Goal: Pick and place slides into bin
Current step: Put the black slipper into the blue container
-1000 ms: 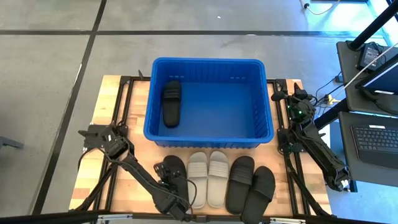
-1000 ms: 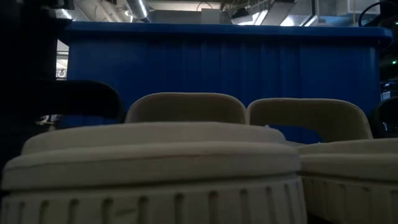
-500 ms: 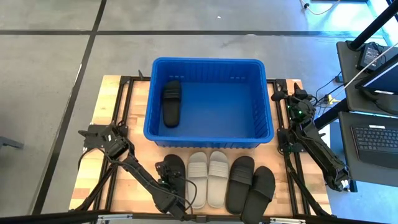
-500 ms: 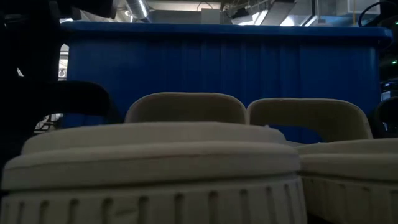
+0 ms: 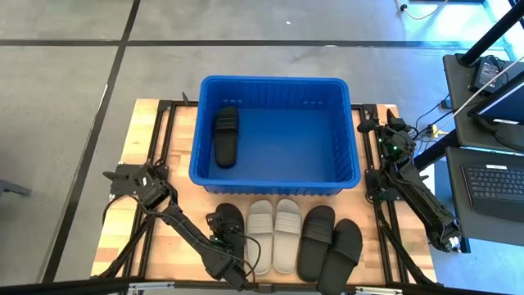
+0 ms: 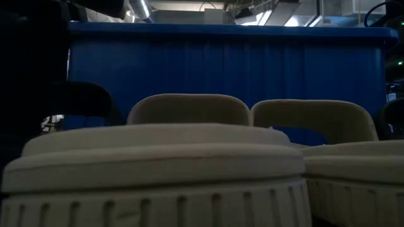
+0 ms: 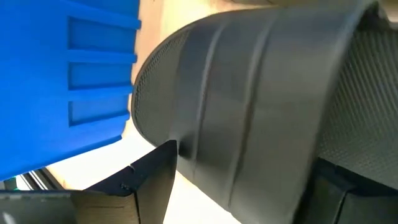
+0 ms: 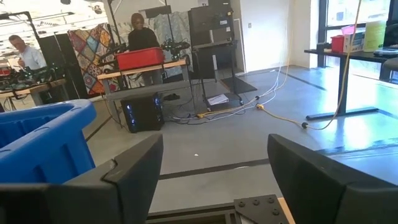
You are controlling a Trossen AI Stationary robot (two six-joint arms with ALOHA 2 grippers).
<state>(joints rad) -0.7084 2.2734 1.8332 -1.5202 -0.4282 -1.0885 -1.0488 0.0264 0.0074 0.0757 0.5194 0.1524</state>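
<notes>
left gripper (image 5: 221,232) at leftmost black slide (image 5: 230,223), table's near edge
fingers (image 7: 149,186) spread wide astride its strap, not clamped. right gripper (image 8: 211,180) open, parked by bin (image 5: 348,131); one black slide (image 5: 225,135) inside.

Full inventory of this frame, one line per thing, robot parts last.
Bin: 1, blue, far-centre of the table.
Black slide in bin: 1, black, by the bin's left wall.
Grey slides: 2, off-white, side by side in front of the bin.
Black slides, right: 2, black, right of the grey pair.
Black slide, left: 1, black, left of the grey pair, under the left gripper.
Table: 1, wood.
Laptop: 1, dark, right edge.
People: 2, in the room beyond.
Left gripper: open, its fingers either side of the left black slide's strap.
Right gripper: open, parked by the bin's right far corner.
</notes>
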